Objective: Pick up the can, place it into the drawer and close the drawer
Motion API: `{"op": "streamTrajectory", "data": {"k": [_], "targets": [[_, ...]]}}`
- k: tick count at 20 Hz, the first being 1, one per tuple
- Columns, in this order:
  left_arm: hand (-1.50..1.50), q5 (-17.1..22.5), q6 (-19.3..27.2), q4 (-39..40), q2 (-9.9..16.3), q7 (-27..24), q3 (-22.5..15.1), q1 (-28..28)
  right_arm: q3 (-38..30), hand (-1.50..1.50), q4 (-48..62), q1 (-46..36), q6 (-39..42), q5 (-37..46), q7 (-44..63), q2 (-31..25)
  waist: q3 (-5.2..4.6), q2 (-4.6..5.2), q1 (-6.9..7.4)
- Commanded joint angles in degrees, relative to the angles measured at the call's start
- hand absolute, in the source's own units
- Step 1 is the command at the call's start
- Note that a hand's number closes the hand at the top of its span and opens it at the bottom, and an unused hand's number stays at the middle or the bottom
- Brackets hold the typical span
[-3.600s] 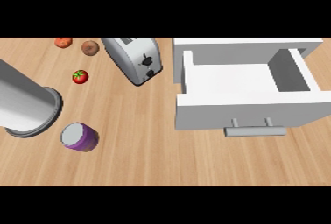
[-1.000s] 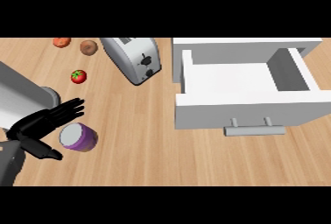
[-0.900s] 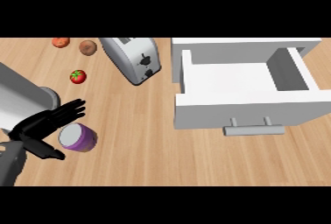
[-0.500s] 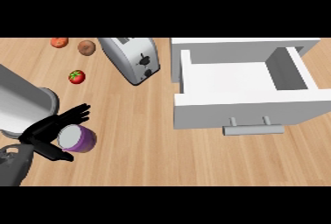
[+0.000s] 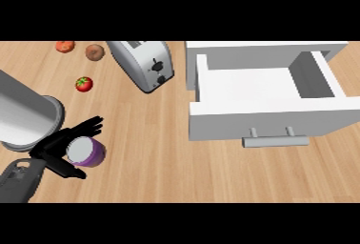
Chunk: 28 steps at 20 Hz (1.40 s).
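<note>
Your left hand [image 5: 57, 148] sits at the far left of the table [image 5: 155, 162], well to the left of the drawer [image 5: 271, 102]. Its fingers are spread and nearly straight beside the purple can [image 5: 85, 151], approaching it from the left side, with fingers above and the thumb below. The can stands upright on the table, and the hand has not yet closed on it; it looks like the start of the grasp. A large grey cylinder [image 5: 25, 116] lies just behind the hand. Further back, left of the drawer, are a tomato [image 5: 84, 84], a red fruit [image 5: 65, 46] and a brown potato [image 5: 95, 51]. A silver toaster [image 5: 144, 64] lies just beside the drawer's left wall. The drawer is pulled fully open, handle [image 5: 275, 140] facing you, ready to receive the can. Nothing shows inside it. Your right hand is out of view.
</note>
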Motion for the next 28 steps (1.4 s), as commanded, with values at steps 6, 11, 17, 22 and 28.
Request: {"op": "streamTrajectory", "data": {"k": [6,11,17,22,28], "targets": [[1.50,2.4,-11.3,4.3,-3.7,-4.8,-2.1,-2.1,-1.3,-1.50,-0.5,0.3,0.6,-2.4,2.3,-1.8,-0.09,-0.05,-0.09],[1.50,5.2,-17.3,4.3,-3.1,-1.8,-2.6,-4.0,-0.7,-1.50,-2.3,1.5,0.6,-2.7,3.1,-0.5,-0.08,-0.16,-0.06],[1.50,8.8,-21.0,-1.7,-4.5,-1.4,-4.4,-2.7,-1.1,-1.50,-3.5,2.7,0.0,-3.0,3.5,1.3,0.02,-0.70,0.97],[1.50,17.1,-5.3,-2.3,-11.2,4.6,2.0,-2.8,-0.9,-1.50,-3.4,1.2,-1.8,-1.7,4.0,2.0,0.14,-0.70,2.22],[1.50,24.3,26.9,-5.2,-17.8,4.1,14.3,-2.2,-3.8,-1.50,-4.6,4.0,-1.9,-3.4,4.1,1.9,0.30,-1.58,3.27]]}}
